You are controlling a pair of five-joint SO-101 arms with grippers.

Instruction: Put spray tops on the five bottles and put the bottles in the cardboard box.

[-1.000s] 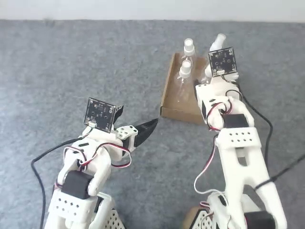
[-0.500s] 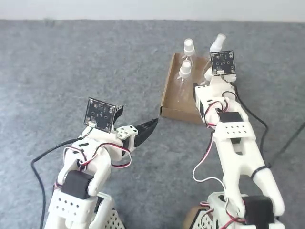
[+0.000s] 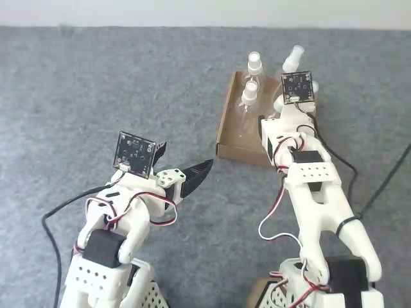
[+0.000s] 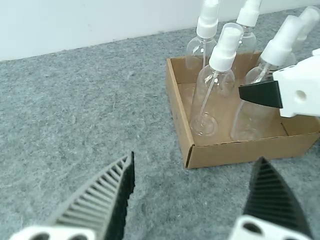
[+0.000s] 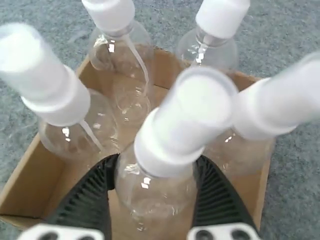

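Evidently the right fingers [image 5: 82, 200] are gripping the spray bottle [image 5: 160, 192] between them by its clear body, likely light and slippery.

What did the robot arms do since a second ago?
The right arm swung its back part inward, toward the left arm, and its wrist drew back a little. The right gripper kept its hold on a bottle in the cardboard box. The left arm, box and other bottles stayed put.

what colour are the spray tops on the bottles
White spray tops on clear bottles, best seen in the right wrist view.
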